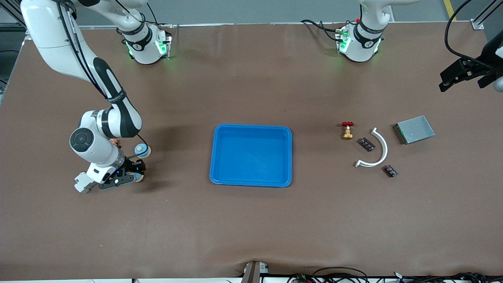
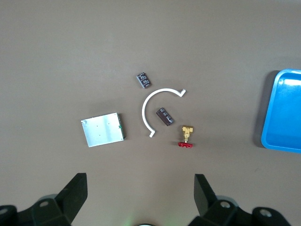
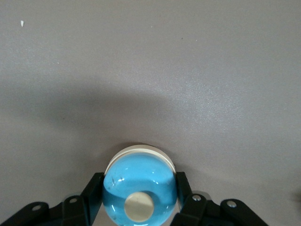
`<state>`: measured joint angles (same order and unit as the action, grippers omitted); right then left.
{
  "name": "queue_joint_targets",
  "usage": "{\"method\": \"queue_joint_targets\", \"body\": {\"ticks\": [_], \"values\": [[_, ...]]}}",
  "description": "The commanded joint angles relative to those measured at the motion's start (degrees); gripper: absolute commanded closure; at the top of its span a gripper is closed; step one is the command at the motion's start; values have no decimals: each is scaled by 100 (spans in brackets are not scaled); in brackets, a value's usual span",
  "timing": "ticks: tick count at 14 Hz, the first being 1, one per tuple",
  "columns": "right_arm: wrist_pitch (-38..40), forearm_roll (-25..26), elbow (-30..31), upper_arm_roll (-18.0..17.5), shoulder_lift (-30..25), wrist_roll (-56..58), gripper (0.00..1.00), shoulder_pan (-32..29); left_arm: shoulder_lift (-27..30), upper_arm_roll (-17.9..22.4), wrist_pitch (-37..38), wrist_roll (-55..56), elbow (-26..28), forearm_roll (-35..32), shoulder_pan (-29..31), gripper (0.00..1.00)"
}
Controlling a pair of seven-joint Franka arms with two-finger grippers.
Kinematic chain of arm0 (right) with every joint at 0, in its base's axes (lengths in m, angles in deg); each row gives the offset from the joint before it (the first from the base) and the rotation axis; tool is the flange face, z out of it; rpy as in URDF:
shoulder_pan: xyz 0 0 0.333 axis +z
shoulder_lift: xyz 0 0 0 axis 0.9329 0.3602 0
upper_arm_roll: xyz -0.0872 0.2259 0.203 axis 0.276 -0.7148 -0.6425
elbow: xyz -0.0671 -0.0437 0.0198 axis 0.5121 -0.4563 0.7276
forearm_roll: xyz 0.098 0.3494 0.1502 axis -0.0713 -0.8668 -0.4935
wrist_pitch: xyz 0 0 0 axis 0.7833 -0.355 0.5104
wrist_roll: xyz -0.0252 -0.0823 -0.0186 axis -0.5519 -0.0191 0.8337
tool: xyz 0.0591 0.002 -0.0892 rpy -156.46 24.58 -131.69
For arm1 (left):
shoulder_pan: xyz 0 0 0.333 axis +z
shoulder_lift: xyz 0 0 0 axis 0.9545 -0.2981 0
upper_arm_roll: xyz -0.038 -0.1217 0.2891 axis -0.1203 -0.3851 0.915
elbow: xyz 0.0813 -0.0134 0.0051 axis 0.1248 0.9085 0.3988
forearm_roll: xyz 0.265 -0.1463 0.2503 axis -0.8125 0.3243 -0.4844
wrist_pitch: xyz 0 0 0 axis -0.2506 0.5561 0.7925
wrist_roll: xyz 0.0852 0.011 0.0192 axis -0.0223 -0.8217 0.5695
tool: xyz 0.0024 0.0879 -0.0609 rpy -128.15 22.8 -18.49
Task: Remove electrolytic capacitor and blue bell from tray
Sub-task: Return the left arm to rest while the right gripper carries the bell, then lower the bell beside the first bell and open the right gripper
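One step near done: right gripper [image 1: 131, 174] clenched on bell [image 3: 140, 188], low over table beside another bell [image 1: 142, 150], well apart from tray [image 1: 251, 129], seemingly empty. Next: release. Left gripper [image 2: 141, 197] waits, spread.

Glossy blue plastic tray [image 1: 251, 131] on a matt brown table [image 1: 251, 228]; the square plate [image 1: 415, 129] looks dull grey metal.

Left gripper [image 2: 141, 193] over table [image 2: 56, 52], fingers [image 2: 75, 190] spread wide. Below: grey plate [image 2: 103, 129], white curved piece [image 2: 155, 108], two dark components [image 2: 143, 79], brass valve with red handle [image 2: 186, 136], tray [image 2: 284, 113] corner.
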<state>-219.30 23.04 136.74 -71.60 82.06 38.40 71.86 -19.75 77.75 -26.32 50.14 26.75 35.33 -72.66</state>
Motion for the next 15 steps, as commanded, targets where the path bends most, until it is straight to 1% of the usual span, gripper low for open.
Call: {"method": "queue_joint_targets", "body": {"ticks": [1, 15], "values": [[-157, 36, 260, -119, -207, 59, 100, -139, 96, 62, 15, -82, 114, 90, -61, 0], [-403, 28, 409, -119, -189, 33, 100, -130, 44, -43, 261, -81, 87, 90, -9, 0]]}}
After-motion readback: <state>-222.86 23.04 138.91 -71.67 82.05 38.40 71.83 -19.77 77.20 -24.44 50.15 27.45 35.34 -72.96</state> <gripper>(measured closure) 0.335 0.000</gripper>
